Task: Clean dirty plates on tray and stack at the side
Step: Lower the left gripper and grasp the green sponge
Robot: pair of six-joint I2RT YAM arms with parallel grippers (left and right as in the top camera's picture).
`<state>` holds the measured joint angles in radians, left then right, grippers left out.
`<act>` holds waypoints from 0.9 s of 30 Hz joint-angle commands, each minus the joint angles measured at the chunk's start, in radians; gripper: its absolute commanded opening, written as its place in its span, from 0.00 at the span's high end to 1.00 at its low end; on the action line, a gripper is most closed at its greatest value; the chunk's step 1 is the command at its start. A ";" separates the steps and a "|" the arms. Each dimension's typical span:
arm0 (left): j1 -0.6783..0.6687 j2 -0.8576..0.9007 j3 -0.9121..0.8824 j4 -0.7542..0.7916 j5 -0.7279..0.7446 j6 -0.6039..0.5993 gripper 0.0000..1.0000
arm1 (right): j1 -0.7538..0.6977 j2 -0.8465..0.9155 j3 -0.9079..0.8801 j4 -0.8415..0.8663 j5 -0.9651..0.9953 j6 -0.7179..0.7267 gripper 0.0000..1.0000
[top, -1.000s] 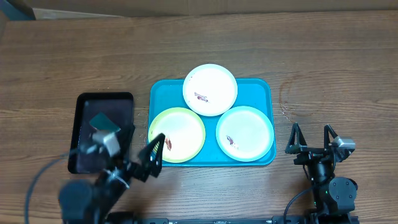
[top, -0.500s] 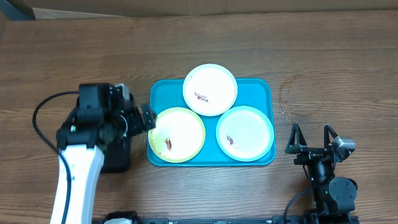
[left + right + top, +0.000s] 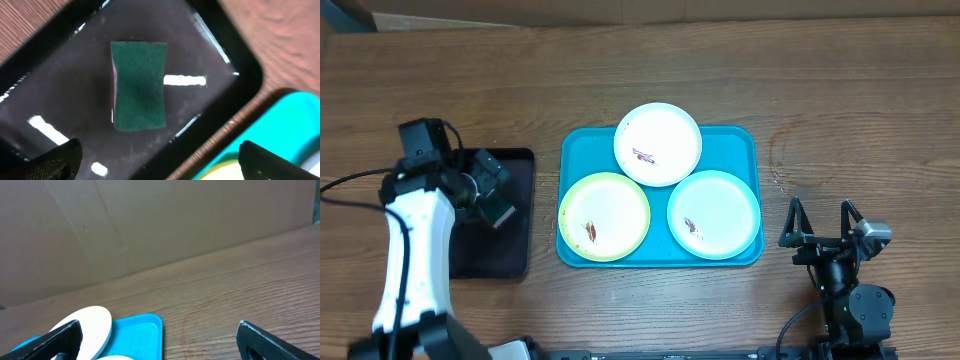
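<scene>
The turquoise tray (image 3: pixel 740 140) lies mid-table with three smeared plates on it: a white plate (image 3: pixel 658 143) at the back, a yellow-green rimmed plate (image 3: pixel 604 216) front left, a pale mint rimmed plate (image 3: pixel 713 214) front right. My left gripper (image 3: pixel 492 190) is open above the black tray (image 3: pixel 510 255). In the left wrist view a green sponge (image 3: pixel 138 85) lies on the black tray (image 3: pixel 60 75), between and ahead of the open fingers (image 3: pixel 160 160). My right gripper (image 3: pixel 820 222) is open and empty, right of the turquoise tray; its wrist view shows the tray corner (image 3: pixel 145 330) and white plate (image 3: pixel 87 322).
A brown cardboard wall (image 3: pixel 150 225) runs along the far edge of the wooden table (image 3: pixel 840 90). The black tray stands left of the turquoise tray, a narrow strip of table between them (image 3: pixel 240 125).
My left arm has swung left and back, from the yellow-green plate's left edge to over the black tray. The plates and the right arm have not moved.
</scene>
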<state>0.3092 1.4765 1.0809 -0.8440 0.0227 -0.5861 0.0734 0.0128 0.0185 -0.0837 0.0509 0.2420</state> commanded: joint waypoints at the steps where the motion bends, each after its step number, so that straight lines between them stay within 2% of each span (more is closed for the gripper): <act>1: -0.002 0.089 0.021 0.016 -0.023 -0.027 0.00 | -0.002 -0.009 -0.011 0.003 -0.003 -0.004 0.00; 5: 0.006 0.183 0.021 0.068 -0.023 -0.019 0.00 | -0.002 -0.009 -0.011 0.003 -0.003 -0.004 0.00; 8: 0.007 0.238 0.021 0.117 -0.018 0.008 0.08 | -0.002 -0.009 -0.011 0.003 -0.003 -0.004 0.00; 10: 0.007 0.266 0.021 0.131 -0.010 0.025 0.18 | -0.002 -0.009 -0.011 0.003 -0.003 -0.004 0.00; 12: 0.007 0.295 0.021 0.130 -0.010 0.025 0.21 | -0.002 -0.009 -0.011 0.003 -0.003 -0.004 0.00; 20: 0.007 0.424 0.021 0.137 -0.060 0.022 0.24 | -0.002 -0.009 -0.011 0.003 -0.003 -0.004 0.00; 24: 0.008 0.454 0.021 0.138 -0.104 0.022 0.66 | -0.002 -0.009 -0.011 0.003 -0.003 -0.004 0.00; 27: 0.008 0.453 0.021 0.142 -0.108 0.022 0.84 | -0.002 -0.009 -0.011 0.003 -0.003 -0.004 0.00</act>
<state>0.3103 1.8671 1.1191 -0.7063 -0.0586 -0.5751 0.0734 0.0128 0.0185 -0.0837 0.0509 0.2417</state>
